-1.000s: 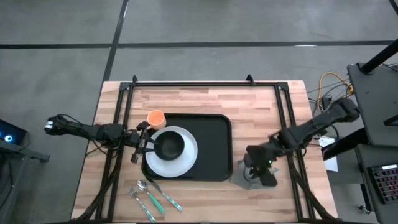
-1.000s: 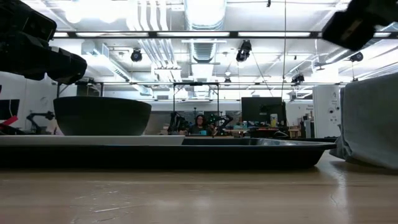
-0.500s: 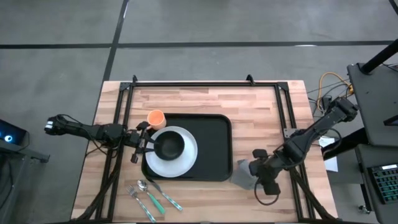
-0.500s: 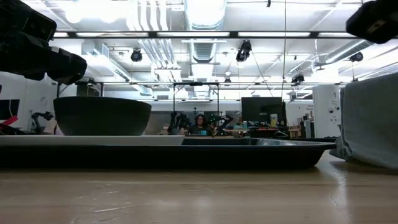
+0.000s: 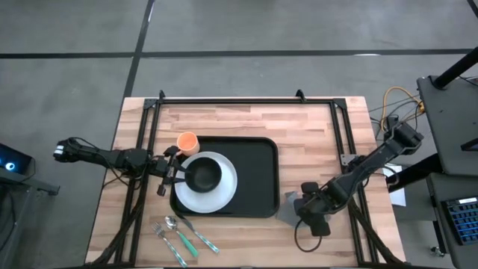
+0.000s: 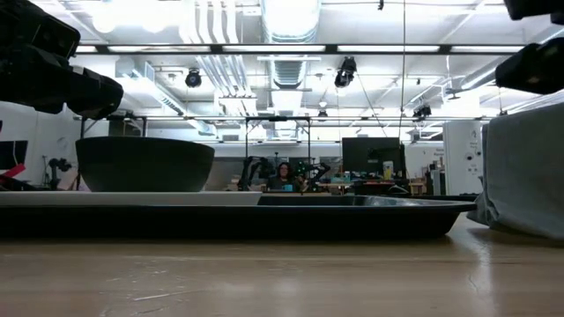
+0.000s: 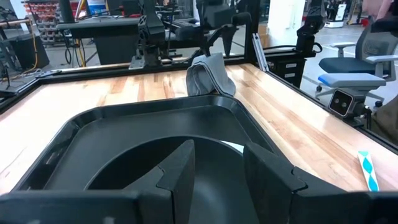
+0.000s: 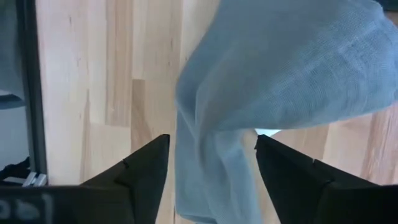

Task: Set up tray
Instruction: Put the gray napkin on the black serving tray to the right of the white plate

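The black tray point(image 5: 254, 175) is lying in the middle of the wooden worktop point(image 5: 314, 127), with a round white plate point(image 5: 224, 190) sitting on its left half and a dark bowl point(image 5: 203, 175) standing on the plate. An orange cup point(image 5: 187, 141) is standing on the tray's far left corner, and cutlery point(image 5: 181, 237), a spoon and green-handled pieces, is lying on the worktop near the tray's front left corner.

The step in hand appears to be the grey napkin point(image 5: 291, 209), which is lying crumpled on the worktop just off the tray's front right corner. The right gripper point(image 5: 312, 218) is hanging over the napkin's right side with its fingers point(image 8: 142, 167) about half open; in its wrist view the cloth point(image 8: 280, 81) is showing between and beyond them, gripped by neither.

The left gripper point(image 5: 173, 176) is resting at the plate's left edge; its fingers point(image 7: 180, 171) are standing apart above the bowl's left side.

Next, the right arm will probably need to drop onto a raised fold, close on the cloth and carry it to the bare right half of the tray. Soft fabric may slip or drag, so a deep pinch seems wise.
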Robot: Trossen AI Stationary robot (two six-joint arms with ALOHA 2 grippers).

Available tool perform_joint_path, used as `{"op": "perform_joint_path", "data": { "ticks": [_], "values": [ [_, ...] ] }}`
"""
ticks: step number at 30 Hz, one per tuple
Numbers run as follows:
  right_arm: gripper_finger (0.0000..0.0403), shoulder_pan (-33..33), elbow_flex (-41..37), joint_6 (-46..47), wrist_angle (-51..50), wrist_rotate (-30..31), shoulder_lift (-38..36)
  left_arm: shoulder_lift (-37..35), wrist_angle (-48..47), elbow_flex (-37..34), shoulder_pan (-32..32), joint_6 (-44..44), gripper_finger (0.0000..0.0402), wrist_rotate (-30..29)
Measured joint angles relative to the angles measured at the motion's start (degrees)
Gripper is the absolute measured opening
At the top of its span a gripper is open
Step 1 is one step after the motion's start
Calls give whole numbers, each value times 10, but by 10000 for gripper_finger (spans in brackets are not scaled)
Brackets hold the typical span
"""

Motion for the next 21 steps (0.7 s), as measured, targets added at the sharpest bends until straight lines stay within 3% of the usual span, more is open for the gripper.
{"op": "perform_joint_path", "data": {
  "ticks": [5,11,15,21],
  "values": [
    [152,0,0,-3,0,0,0,0,0,0,0,0,119,0],
    [25,0,0,-27,-1,-33,-4,0,0,0,0,0,119,0],
    [11,0,0,-77,-1,-72,-7,0,0,0,0,0,119,0],
    [9,-6,0,-211,18,-71,-8,0,0,0,0,0,119,0]
  ]
}}
